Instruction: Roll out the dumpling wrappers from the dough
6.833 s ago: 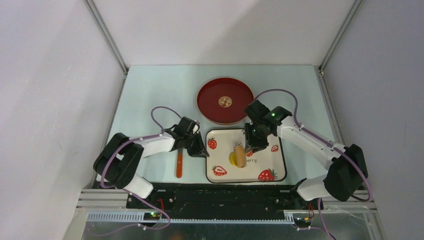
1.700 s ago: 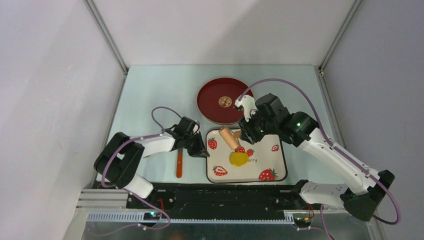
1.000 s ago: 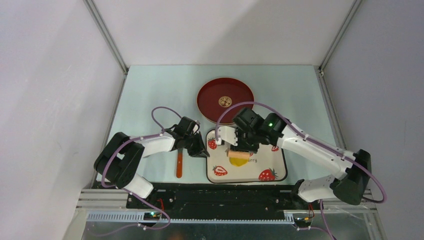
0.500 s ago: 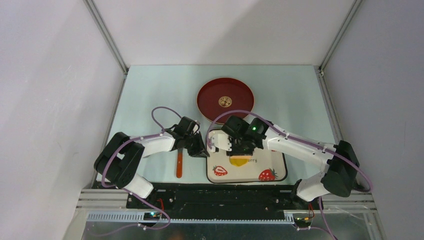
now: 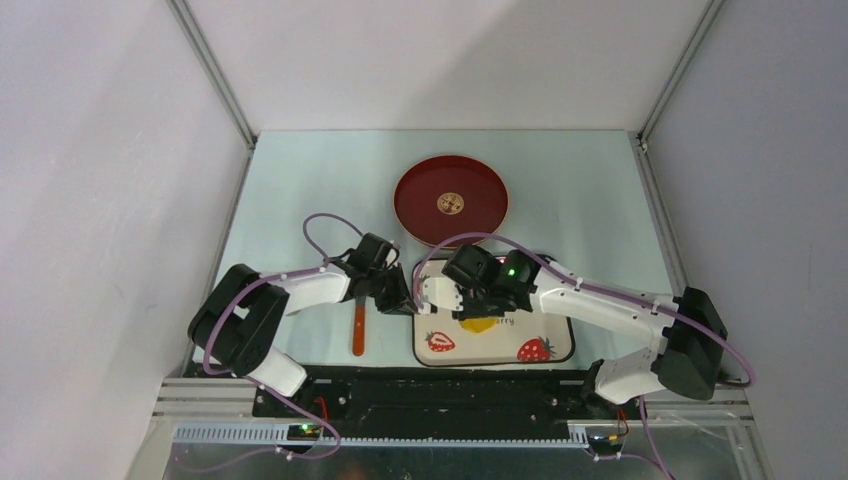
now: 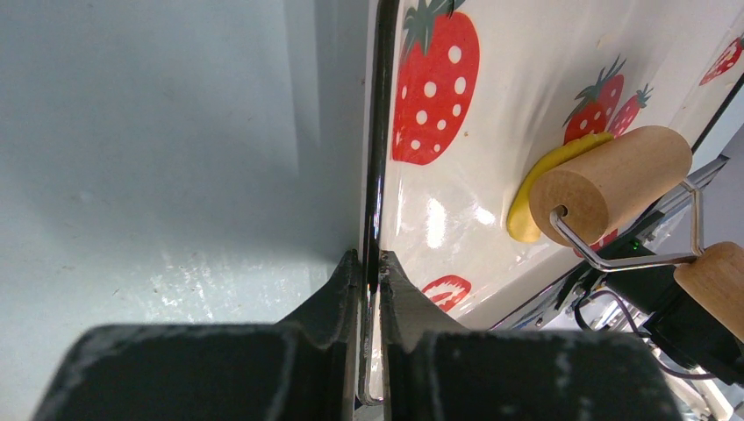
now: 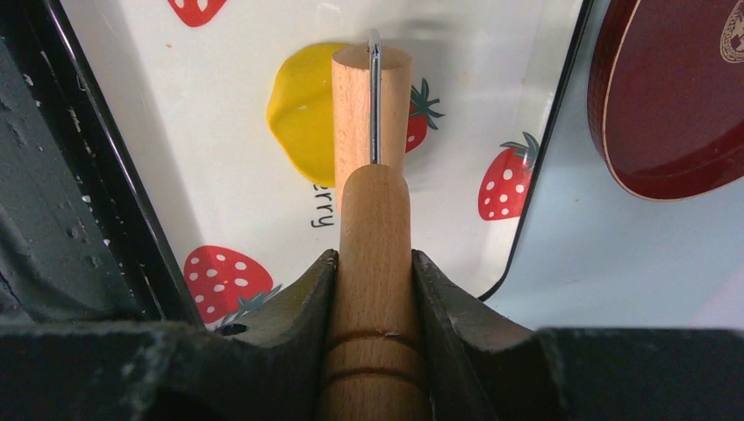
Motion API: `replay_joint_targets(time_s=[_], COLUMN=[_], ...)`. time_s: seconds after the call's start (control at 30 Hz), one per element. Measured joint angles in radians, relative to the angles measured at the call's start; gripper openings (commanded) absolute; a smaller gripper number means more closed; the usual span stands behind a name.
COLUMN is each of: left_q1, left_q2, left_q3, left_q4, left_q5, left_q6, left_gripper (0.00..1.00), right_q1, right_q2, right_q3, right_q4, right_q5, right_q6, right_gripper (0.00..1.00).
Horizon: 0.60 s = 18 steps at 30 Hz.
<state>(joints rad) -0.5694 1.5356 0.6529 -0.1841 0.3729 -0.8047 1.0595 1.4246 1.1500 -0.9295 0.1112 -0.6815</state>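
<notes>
Right gripper (image 7: 375,263): closed firmly round the wooden handle of the roller (image 7: 371,105), both fingers pressed to the wood.

Left gripper (image 6: 368,272): nearly shut, pinching the left rim of the tray (image 6: 379,132) and pinning it down. It has held that place for the last several seconds.

Change: under two seconds ago the roller was up over the tray's far-left part, tilted and clear of the dough. The right arm has since brought it down and drawn it nearer. The drum now lies on the dough (image 7: 303,118), which sits mid-tray, a little left of centre.

The dough is now a flat yellow patch spreading from under the drum on one side, no longer a plump lump.

Reading: a rolling pass is under way, and more passes are likely needed. No round wrappers cut yet. The red plate (image 5: 450,202) lies just beyond the tray's far edge.
</notes>
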Motion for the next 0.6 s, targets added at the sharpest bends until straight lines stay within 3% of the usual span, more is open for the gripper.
replay_joint_targets(time_s=[0.6], left_q1=[0.000], left_q2=[0.000], left_q3=[0.000], left_q4=[0.000], left_q5=[0.000], left_q6=[0.000], left_gripper=[0.00], right_q1=[0.071], right_q2=[-0.044], right_q3=[-0.110], right_q4=[0.121], right_q5=[0.068], right_q6=[0.106], right_gripper=[0.00])
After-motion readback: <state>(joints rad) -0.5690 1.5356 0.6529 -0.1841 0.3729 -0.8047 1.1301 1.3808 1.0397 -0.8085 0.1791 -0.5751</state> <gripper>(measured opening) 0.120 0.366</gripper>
